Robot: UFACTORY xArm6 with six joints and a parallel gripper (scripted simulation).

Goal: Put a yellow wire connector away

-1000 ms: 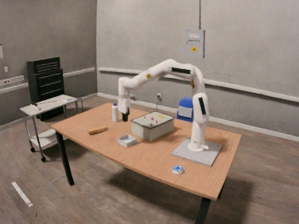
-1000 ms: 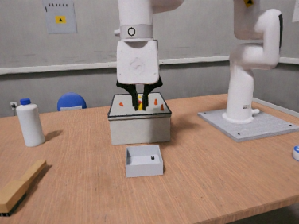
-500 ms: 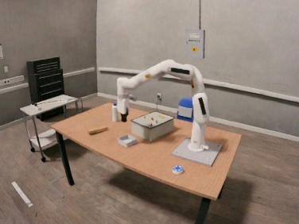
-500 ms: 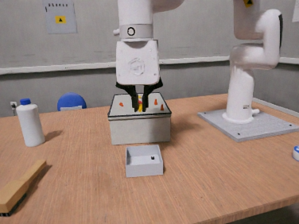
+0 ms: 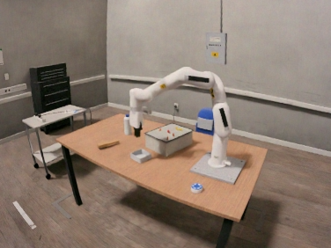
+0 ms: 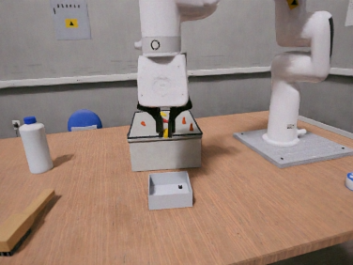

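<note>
The tool case's lid point(image 5: 168, 138) is a grey box-like block in the middle of the table, and it also shows in the exterior view point(image 6: 164, 143). Orange connectors point(image 6: 184, 120) and a yellow connector point(image 5: 179, 128) lie on its top. The steel junction box point(image 5: 141, 155) is a small open grey tray in front of the lid, also in the exterior view point(image 6: 170, 189). My gripper point(image 6: 165, 128) hangs off the lid's edge, well above the table and roughly over the junction box. It is shut on a yellow wire connector point(image 6: 165, 133). In the top view the gripper point(image 5: 137, 131) shows left of the lid.
A white bottle point(image 6: 36, 146) stands at the table's left rear. A wooden block point(image 6: 21, 221) lies near the left front. A small blue and white round thing point(image 5: 196, 188) lies by the arm's base plate point(image 5: 217, 168). A cart point(image 5: 53, 116) stands beyond the table.
</note>
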